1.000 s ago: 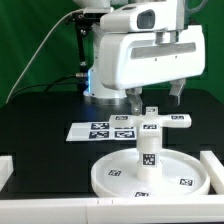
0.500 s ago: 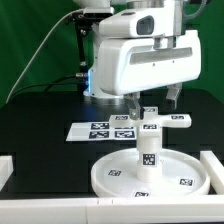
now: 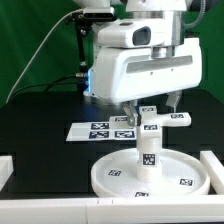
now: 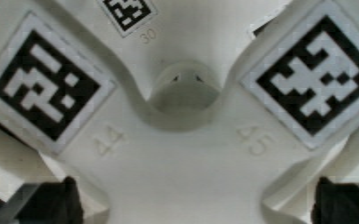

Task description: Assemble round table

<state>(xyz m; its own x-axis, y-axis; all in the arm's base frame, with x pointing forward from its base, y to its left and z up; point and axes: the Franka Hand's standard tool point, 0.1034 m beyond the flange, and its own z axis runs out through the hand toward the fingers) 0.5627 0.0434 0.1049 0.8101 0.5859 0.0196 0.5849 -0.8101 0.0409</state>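
Since a second ago the arm has lowered, its tool (image 3: pixel 152 103) descending around the white plastic cross-shaped base (image 3: pixel 155 119) — fingers spread, holding nothing. That base caps the short white cylindrical leg (image 3: pixel 148 148), upright at the centre of the large rimmed round disc (image 3: pixel 112 178) on the black bench (image 3: pixel 40 125). Fingertips are largely hidden — the wrist view shows them only at its lower corners, beside tagged base arms. White rails bound the bench at 3 and 9 o'clock.

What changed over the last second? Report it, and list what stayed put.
The white robot arm's gripper lowered slightly toward the white plastic cross-shaped base. The base has turned slightly atop the short cylindrical leg. The large rimmed round disc and the marker board stayed put.
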